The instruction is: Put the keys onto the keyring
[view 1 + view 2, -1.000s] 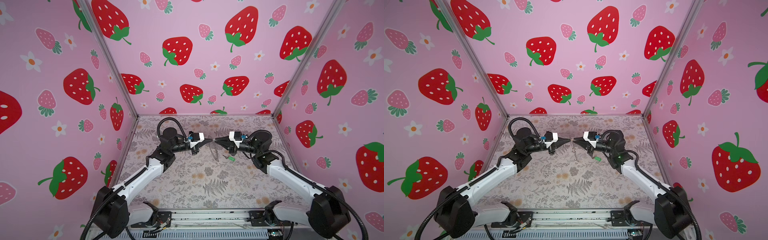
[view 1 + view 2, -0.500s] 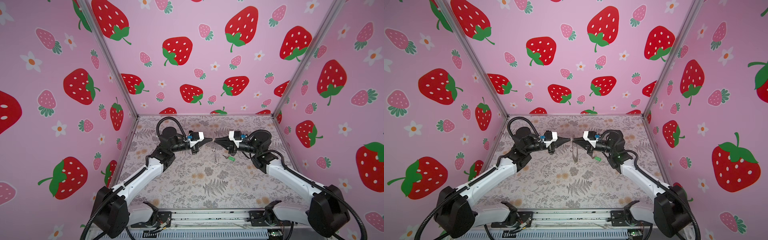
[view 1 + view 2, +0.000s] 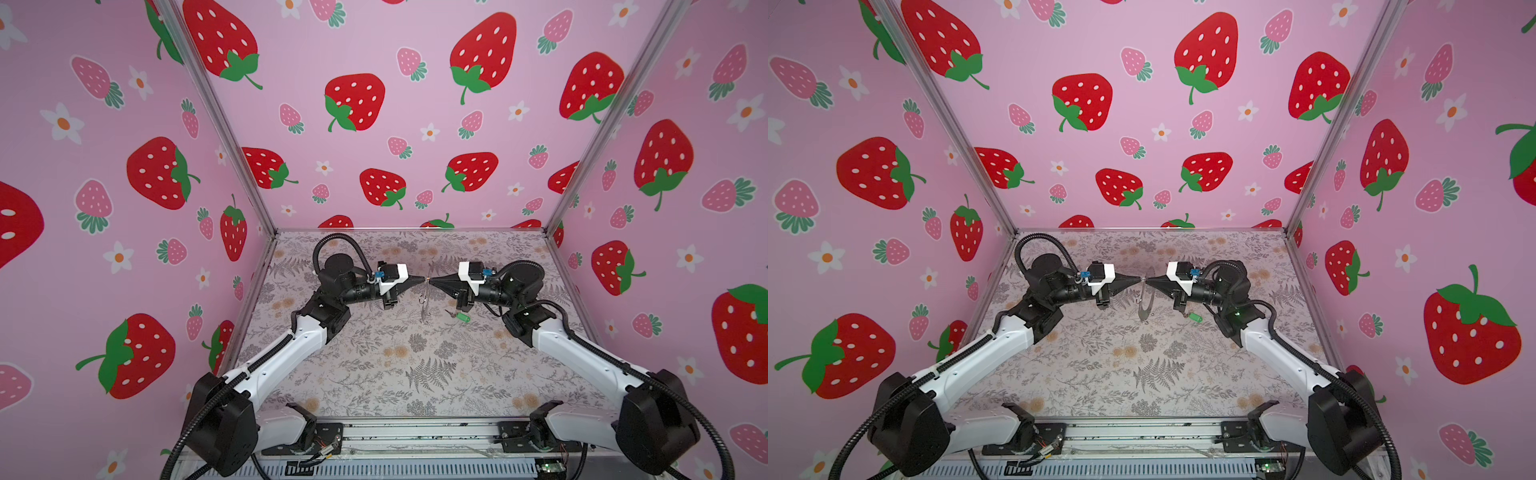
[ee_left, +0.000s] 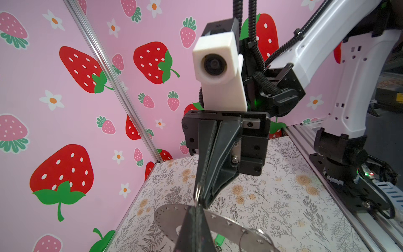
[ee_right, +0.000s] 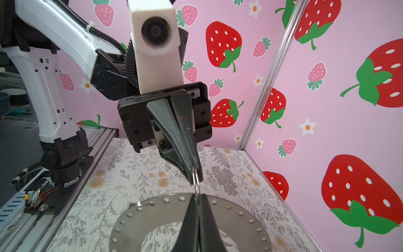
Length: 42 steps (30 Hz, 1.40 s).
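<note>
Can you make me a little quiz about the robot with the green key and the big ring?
1. True or false: the key lies on the table.
2. The keyring is: A) lying flat on the table; B) held up by the left pincer and right pincer; C) hooked through the key.
3. Fill in: the key's tag is the colour ____.
Key: 1 true; 2 B; 3 green.
</note>
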Available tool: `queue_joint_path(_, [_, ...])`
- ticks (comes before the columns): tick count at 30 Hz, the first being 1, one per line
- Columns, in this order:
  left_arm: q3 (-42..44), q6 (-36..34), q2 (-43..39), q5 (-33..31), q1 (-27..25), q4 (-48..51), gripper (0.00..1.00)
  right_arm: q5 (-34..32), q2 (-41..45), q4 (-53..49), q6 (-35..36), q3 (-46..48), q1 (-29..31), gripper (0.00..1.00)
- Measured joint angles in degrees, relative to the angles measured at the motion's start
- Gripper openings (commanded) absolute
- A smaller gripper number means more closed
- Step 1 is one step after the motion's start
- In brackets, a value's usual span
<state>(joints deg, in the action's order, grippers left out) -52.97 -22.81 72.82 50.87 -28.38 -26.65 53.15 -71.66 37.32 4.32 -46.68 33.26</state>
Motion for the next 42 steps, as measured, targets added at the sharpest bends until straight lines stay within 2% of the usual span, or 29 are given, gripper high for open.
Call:
queue_joint_path(3, [-0.17, -0.07, 0.0, 0.15, 0.0, 0.28, 0.0, 0.09, 0.0, 0.13, -0.02, 0.0, 0.0, 0.01])
queue_joint_path(4, [-0.35, -0.22, 0.0, 0.17, 0.0, 0.74, 0.04, 0.09, 0.0, 0.11, -0.02, 0.0, 0.0, 0.0])
queue_joint_path(5, [-0.59, -0.55, 0.0, 0.17, 0.0, 1.27, 0.16, 0.07, 0.0, 0.11, -0.02, 0.0, 0.0, 0.0])
queue_joint_path(7, [-1.4, -1.84, 0.0, 0.24, 0.0, 2.93, 0.33, 0.0, 0.0, -0.2, 0.09, -0.02, 0.0, 0.0])
queue_joint_path(10, [-3.23, -5.01, -0.11, 0.0, 0.0, 7.17, 0.41, -0.48, 0.02, -2.05, 1.29, -0.09, 0.0, 0.0])
queue_joint_path(25, [-15.63, -27.91, -1.03, -4.9, 0.48, 38.16, 0.42, -4.31, 0.04, -20.15, 11.1, -6.8, 0.0, 0.0])
queue_joint_path(34, [-18.86, -31.5, 2.36, -7.34, 0.48, 44.5, 0.42, -6.25, 0.04, -30.99, 17.0, -11.08, 0.0, 0.0])
queue_joint_path(42, [-20.52, -31.58, 4.26, -9.46, 0.11, 45.11, 0.41, -6.75, 0.04, -37.83, 19.82, -13.18, 0.28, 0.0])
